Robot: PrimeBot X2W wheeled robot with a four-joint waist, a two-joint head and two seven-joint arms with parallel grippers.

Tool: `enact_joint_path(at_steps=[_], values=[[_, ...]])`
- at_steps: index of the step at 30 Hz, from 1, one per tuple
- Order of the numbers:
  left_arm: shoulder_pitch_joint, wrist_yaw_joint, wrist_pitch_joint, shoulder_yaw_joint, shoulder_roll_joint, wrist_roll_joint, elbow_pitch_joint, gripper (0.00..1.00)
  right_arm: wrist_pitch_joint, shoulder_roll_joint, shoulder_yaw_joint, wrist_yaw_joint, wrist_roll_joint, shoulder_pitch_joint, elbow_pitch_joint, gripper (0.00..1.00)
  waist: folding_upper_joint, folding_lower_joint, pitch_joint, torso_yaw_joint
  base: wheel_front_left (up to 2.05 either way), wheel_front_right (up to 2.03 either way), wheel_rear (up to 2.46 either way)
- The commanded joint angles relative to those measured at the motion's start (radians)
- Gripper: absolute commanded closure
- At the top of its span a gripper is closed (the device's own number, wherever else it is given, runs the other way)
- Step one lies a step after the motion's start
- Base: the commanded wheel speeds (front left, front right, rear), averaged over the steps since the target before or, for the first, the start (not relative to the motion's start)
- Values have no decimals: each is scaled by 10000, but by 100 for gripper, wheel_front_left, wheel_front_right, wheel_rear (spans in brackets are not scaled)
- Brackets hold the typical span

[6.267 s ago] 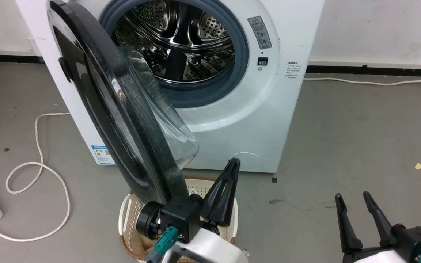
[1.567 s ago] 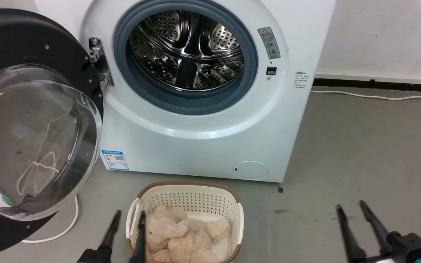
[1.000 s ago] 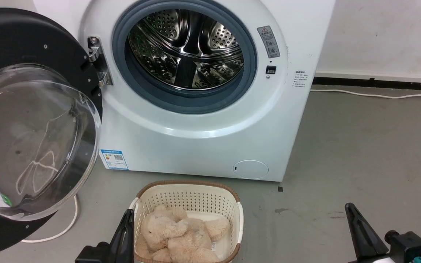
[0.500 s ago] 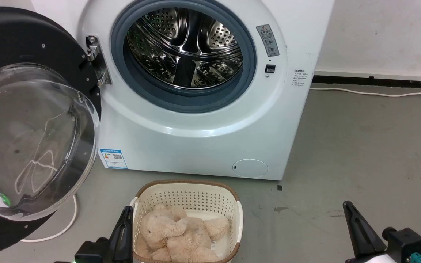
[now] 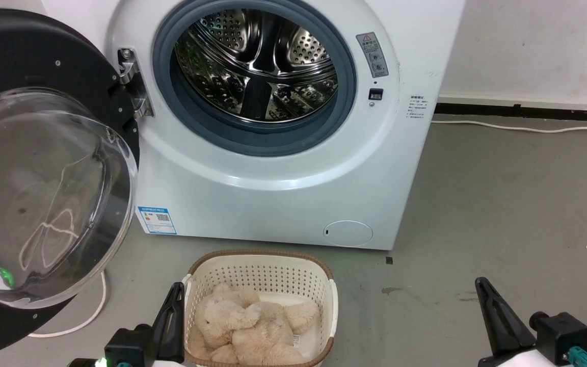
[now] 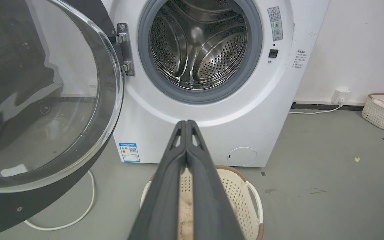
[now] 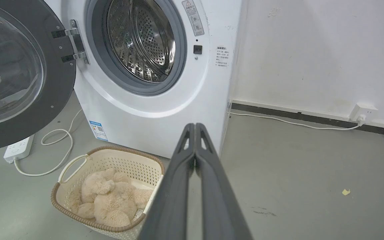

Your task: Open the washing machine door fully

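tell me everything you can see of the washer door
The door is round, with a wide black rim dotted with small screws and a bulging clear glass bowl at its centre. It stands wide open, inner side showing, left of the drum opening, upright on a metal hinge fixed to the washing machine. Only the hinge is seen touching it.

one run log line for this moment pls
round black-rimmed glass washing machine door: wide open, untouched | left gripper: shut, empty | right gripper: shut, empty | cream plastic basket: beige plush toy inside
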Motion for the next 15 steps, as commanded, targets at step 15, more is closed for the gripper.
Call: enact_joint_path(at_steps=[15], values=[[-302,-242,338,374,-235,391,-18,100,272,15,65,-4,-115,-298,-98,100,0,0,50,-30,0,0,0]])
